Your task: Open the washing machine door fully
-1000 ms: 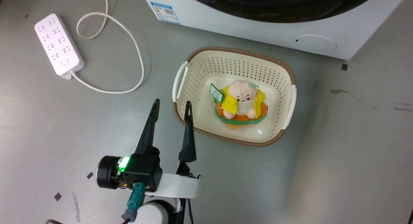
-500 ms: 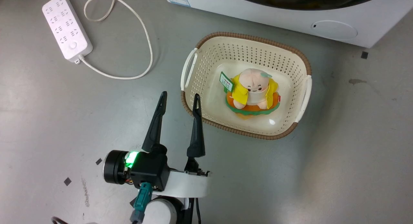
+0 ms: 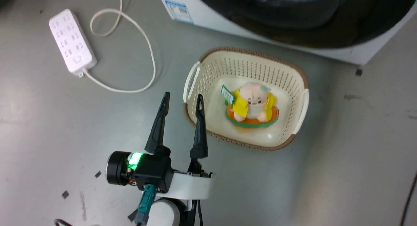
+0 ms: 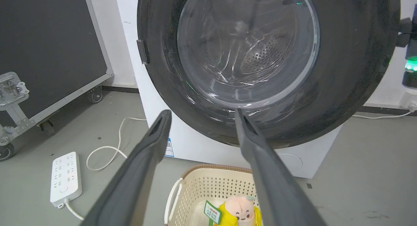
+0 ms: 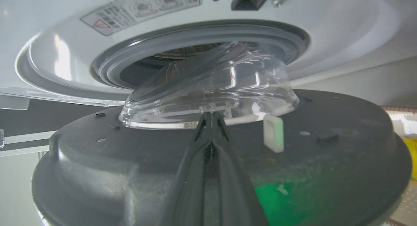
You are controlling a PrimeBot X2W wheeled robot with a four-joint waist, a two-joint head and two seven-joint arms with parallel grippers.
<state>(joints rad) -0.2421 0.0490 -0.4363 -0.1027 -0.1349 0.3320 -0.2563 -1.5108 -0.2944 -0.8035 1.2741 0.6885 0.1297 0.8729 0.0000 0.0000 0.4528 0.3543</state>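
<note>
The washing machine door is a big glossy black ring around a clear glass bowl, on the white washer. It stands ajar. In the right wrist view I see its dark inner face and the bowl below the washer's grey rubber ring. My right gripper is shut and holds nothing, its tips at the foot of the bowl on that inner face. My left gripper hangs open and empty above the floor, beside the basket and well short of the door. Its fingers point at the door.
A cream basket holding a plush toy sits on the floor before the washer. A white power strip and its looped cable lie to the left. A black wheeled case stands left of the washer.
The head camera has shifted, so the whole picture moved. The black door now reaches further out and hides the small round flap that showed earlier. My left gripper stays open beside the basket.
</note>
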